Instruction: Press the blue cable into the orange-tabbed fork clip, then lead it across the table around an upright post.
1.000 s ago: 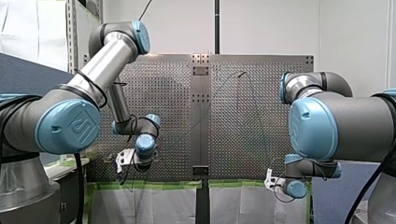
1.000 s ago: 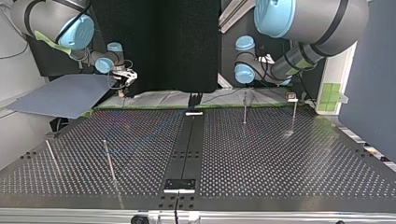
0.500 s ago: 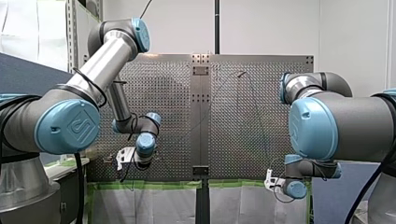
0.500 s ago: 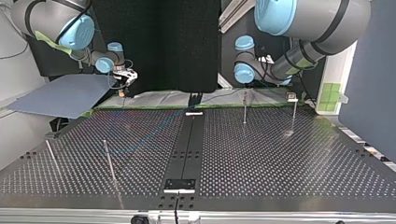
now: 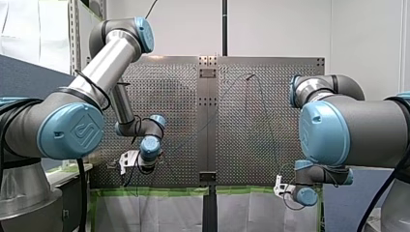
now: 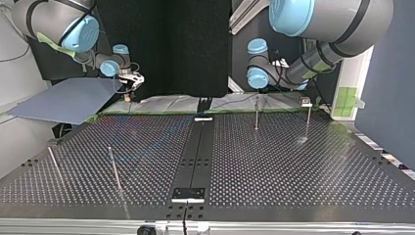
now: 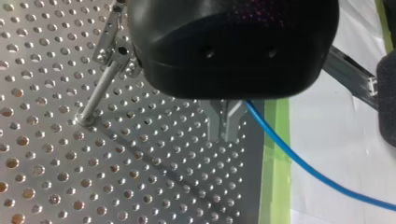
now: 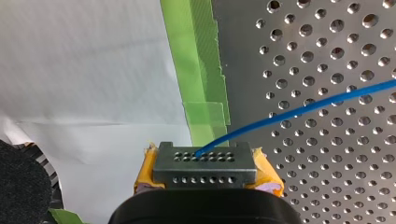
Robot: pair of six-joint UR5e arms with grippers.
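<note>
Left wrist view: shows my left gripper (image 7: pixel 225 122), its metal fingers (image 7: pixel 219 123) pinched narrow on the blue cable (image 7: pixel 317 175), the line trailing off to one side over green tape (image 7: pixel 273 163) and white sheeting. Sets a thin upright post (image 7: pixel 95 95) on the perforated table (image 7: pixel 46 186) at the fingers' other side, apart from them.

Right wrist view: catches my right gripper (image 8: pixel 205 161), yellow pads (image 8: pixel 144 172) closed tight on the same cable, running ahead over the holed plate.

Front view: finds my left gripper low at left-centre of the frame, over the table's near edge, and my right gripper at lower right, just off the table's corner.

Top view: puts my right gripper at upper left, beyond the table's far edge. Traces the cable as a faint blue line across the table's left half. Leaves four slim posts (image 6: pixel 256 112) standing, two at upper right, two at lower left.
</note>
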